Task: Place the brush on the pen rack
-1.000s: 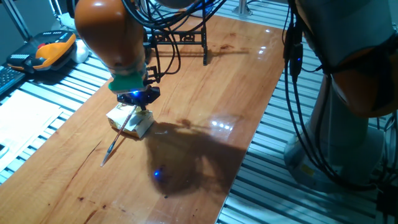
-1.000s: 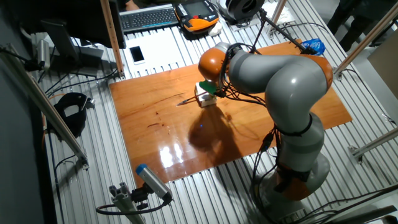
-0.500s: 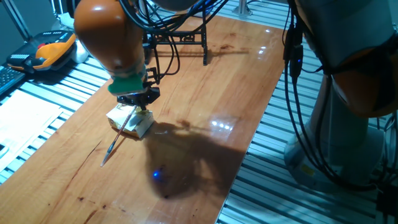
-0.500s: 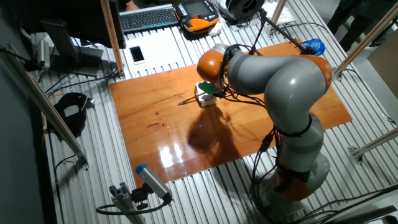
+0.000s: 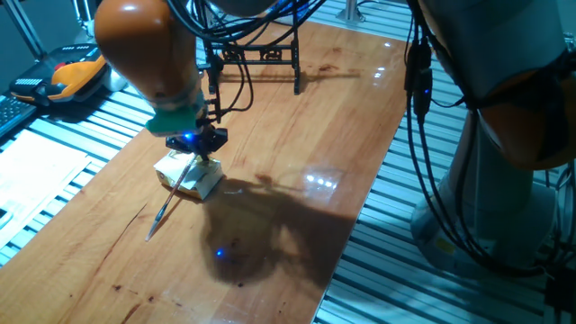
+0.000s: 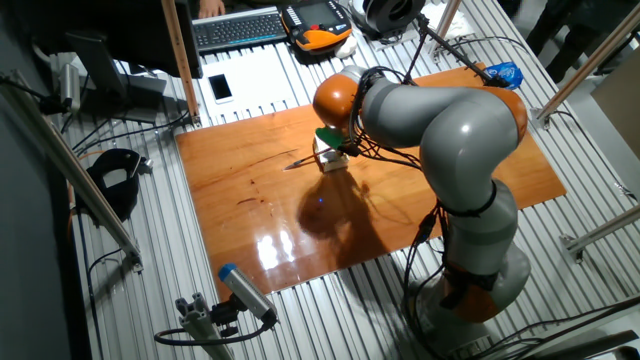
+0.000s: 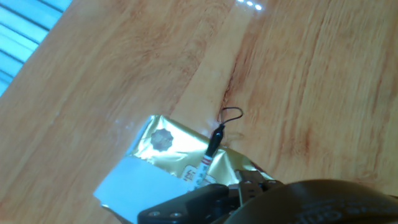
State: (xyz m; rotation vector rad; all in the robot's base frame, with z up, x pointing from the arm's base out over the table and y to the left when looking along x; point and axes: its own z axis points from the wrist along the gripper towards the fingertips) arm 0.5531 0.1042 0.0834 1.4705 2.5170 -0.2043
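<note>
The brush [image 5: 177,191] lies slanted across a small yellowish box [image 5: 191,175], its dark tip resting on the table at the front left. In the hand view the brush's shaft [image 7: 209,151] crosses the gold box [image 7: 163,154], and its loop end hangs past the far edge. My gripper [image 5: 200,147] hovers just over the upper end of the brush, with its jaws apart and nothing held. It shows as dark fingers [image 7: 189,202] at the bottom edge of the hand view. The black pen rack [image 5: 262,55] stands at the far end of the table. In the other fixed view the box [image 6: 327,158] sits under the arm.
The wooden table [image 5: 297,162] has metal slats around it. An orange and black pendant [image 5: 70,74] lies off the table at the left. The robot's grey base [image 5: 504,189] and hanging cables [image 5: 423,108] stand to the right.
The arm's orange wrist has swung a little to the left and the gripper has shifted slightly over the box. The brush and box have not moved.
</note>
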